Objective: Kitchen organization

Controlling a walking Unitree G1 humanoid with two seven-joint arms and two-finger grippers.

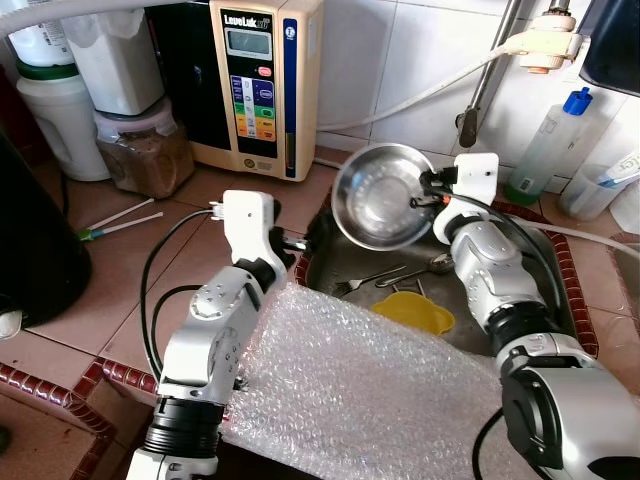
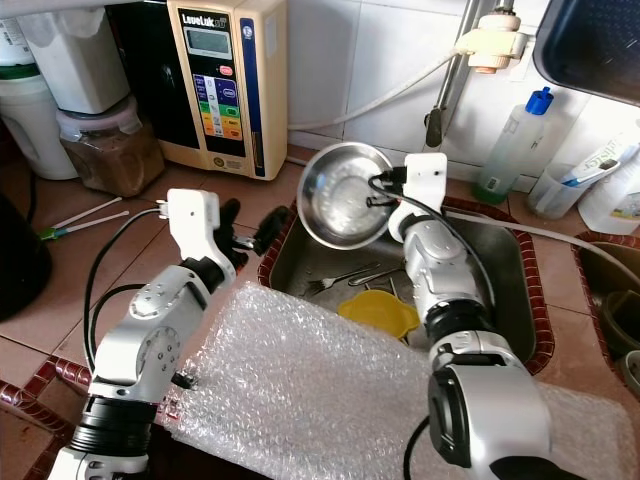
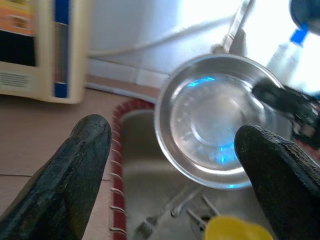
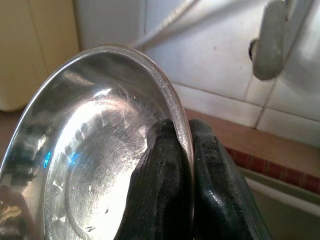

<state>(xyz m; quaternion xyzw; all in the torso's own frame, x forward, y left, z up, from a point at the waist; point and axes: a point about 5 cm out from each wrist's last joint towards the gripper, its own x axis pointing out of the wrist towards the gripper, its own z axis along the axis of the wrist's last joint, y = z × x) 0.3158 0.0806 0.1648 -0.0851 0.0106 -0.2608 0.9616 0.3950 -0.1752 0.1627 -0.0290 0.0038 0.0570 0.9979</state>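
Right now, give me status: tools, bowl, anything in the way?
Right tool shut on steel bowl rim, bowl tilted above sink. Left tool open, at sink's left edge. Fork and yellow dish lie in sink below.

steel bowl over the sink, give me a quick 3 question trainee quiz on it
1. True or false: the steel bowl rests flat on the floor of the sink.
2. Which gripper holds the bowl, and by what part?
A. left gripper, by the base
B. right gripper, by the rim
C. both, by the rim
3. Fill in: below the bowl in the sink lie a fork and a ____ plastic piece.

Key
1. False: it is held up, tilted on edge.
2. B: the right jaws pinch the rim; the left gripper stands open, apart from the bowl.
3. yellow
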